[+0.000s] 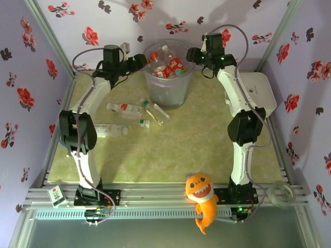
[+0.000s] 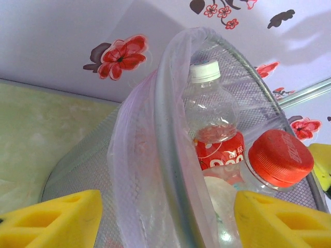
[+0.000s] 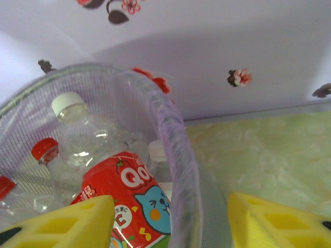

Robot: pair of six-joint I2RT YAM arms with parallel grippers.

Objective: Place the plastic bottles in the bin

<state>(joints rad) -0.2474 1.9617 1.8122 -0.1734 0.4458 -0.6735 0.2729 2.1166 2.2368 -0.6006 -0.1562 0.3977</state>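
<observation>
Flowered walls (image 1: pixel 23 57) behind, left hand (image 2: pixel 168 209) and right hand (image 3: pixel 170 206) straddle the bin (image 1: pixel 170 95) rim, fingers apart, empty; better lift clear before fetching bottles (image 1: pixel 125 108) on the desk (image 1: pixel 181 150).

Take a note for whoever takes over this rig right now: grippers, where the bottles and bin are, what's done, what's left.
Left gripper: open, fingers either side of the bin rim, nothing held.
Right gripper: open, straddling the rim on the other side, empty.
Done: several binned bottles.
Left: at least four loose bottles lying on the mat, left of the bin.
</observation>
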